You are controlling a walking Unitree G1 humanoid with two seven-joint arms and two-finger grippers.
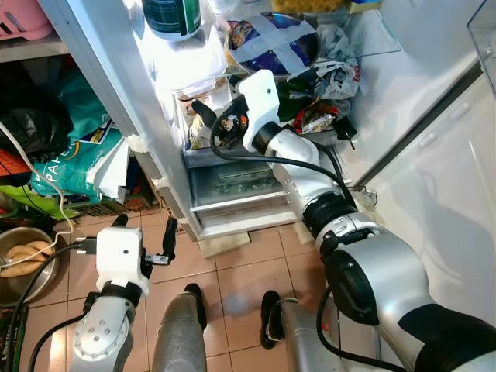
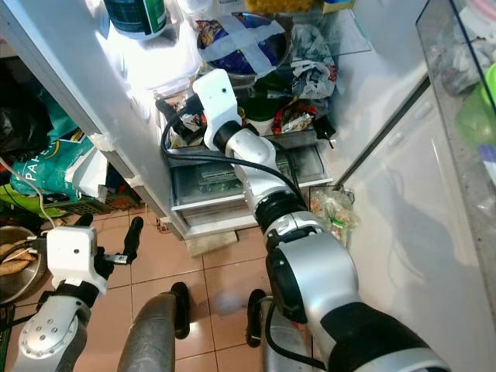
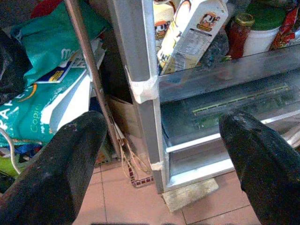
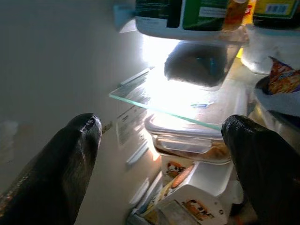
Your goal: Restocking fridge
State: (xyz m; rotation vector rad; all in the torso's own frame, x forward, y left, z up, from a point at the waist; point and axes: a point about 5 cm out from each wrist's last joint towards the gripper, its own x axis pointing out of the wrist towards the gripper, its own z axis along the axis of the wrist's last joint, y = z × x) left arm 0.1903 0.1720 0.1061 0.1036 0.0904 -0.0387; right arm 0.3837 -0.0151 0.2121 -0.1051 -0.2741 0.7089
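The fridge stands open before me, its shelves packed. My right gripper [image 1: 206, 116] reaches in at the left side of a lower shelf, open and holding nothing. Just below it stands a white milk carton [image 4: 187, 206] with a clear lidded food box [image 4: 187, 138] above, under a glass shelf [image 4: 154, 101]. My left gripper [image 1: 146, 226] hangs low over the tiled floor in front of the fridge's left edge, open with nothing between its fingers. The same milk carton [image 3: 192, 33] stands above the crisper drawer [image 3: 225, 108].
A bowl covered with blue tape [image 1: 271, 43] and crumpled bags [image 1: 337, 70] crowd the shelf. The fridge door [image 1: 442, 186] stands open on the right. Left of the fridge are a teal bag [image 1: 77, 147] and a metal bowl of food [image 1: 23, 263] on the floor.
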